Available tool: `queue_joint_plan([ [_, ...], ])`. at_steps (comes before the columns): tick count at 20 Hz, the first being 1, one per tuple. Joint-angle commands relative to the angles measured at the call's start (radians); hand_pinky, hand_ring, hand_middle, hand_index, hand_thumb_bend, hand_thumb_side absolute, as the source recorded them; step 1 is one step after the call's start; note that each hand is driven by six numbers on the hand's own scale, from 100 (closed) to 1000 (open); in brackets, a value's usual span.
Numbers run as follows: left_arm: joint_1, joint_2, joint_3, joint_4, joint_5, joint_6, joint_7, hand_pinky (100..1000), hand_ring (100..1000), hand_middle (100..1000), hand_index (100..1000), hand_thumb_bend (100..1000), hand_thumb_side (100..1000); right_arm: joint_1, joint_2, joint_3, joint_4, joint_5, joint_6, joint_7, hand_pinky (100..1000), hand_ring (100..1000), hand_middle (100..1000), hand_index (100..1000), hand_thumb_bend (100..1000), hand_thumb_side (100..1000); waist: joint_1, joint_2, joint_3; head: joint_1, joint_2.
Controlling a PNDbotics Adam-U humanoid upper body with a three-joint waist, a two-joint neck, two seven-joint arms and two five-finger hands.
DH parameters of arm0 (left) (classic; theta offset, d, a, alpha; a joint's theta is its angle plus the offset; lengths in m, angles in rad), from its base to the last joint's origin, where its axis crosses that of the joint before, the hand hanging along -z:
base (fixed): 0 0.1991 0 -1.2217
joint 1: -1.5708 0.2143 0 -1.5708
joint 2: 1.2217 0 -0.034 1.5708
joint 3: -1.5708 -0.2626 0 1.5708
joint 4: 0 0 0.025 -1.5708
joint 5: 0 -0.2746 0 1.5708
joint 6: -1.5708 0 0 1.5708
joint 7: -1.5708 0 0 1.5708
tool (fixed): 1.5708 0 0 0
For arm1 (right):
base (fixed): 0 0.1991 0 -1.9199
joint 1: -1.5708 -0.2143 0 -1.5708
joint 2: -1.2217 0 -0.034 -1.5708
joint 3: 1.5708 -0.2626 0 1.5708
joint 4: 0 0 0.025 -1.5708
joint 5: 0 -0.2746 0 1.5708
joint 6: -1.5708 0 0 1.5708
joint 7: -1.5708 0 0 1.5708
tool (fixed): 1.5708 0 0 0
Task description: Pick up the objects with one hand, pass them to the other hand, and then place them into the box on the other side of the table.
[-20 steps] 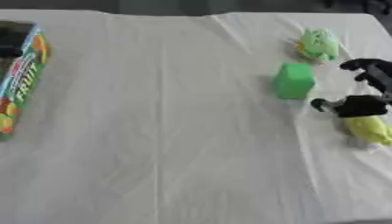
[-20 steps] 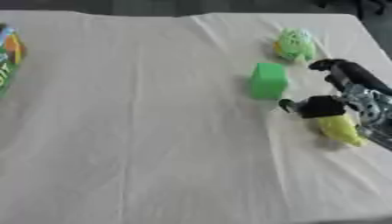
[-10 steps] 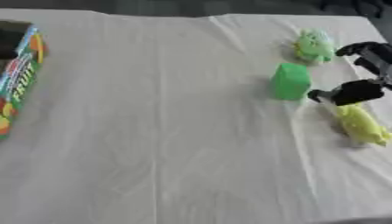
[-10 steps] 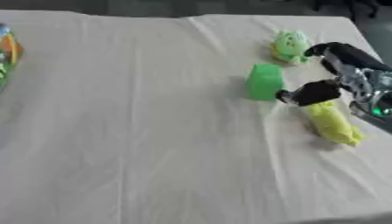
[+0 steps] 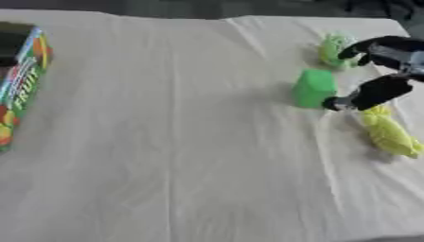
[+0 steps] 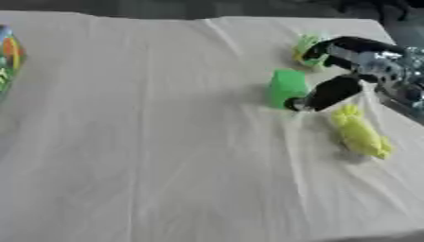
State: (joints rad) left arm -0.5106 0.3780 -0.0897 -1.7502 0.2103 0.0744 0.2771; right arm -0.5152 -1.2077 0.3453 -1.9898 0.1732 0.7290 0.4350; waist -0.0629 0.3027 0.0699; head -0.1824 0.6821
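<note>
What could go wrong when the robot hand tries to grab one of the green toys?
1. The right hand hangs open among three toys, its thumb tip still well above the green block. Closing may knock the block over or push it away.
2. The pale green toy sits partly behind the fingers, so they may bump it too.
3. The yellow-green toy lies near the white cloth's right edge; a nudge might send it off.

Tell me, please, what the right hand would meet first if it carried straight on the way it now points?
Probably the green block: the right hand points left toward it, its lower fingers still well above it, though depth is unclear.
</note>
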Motion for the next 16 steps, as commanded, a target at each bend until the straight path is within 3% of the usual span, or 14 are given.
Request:
queue_joint_plan([
  [1,-0.007,0.022,0.004,-0.010,0.000,-0.002,-0.003,609,737,798,763,201,808,-0.036,-0.012,-0.034,-0.010,0.060,-0.003,0.120,947,910,922,913,543,340,0.000,-0.031,-0.001,0.004,-0.010],
  [10,0.016,0.046,0.020,-0.004,-0.005,-0.006,0.012,609,737,798,763,202,808,-0.128,0.084,-0.038,-0.010,0.257,0.036,0.443,963,919,926,908,554,366,-0.015,-0.042,-0.028,0.037,0.005],
  [16,0.018,0.049,0.021,-0.002,-0.005,-0.007,0.015,609,738,798,763,201,809,-0.130,0.119,-0.019,-0.010,0.278,0.063,0.472,957,920,929,910,554,374,-0.013,-0.042,-0.032,0.043,0.007],
])
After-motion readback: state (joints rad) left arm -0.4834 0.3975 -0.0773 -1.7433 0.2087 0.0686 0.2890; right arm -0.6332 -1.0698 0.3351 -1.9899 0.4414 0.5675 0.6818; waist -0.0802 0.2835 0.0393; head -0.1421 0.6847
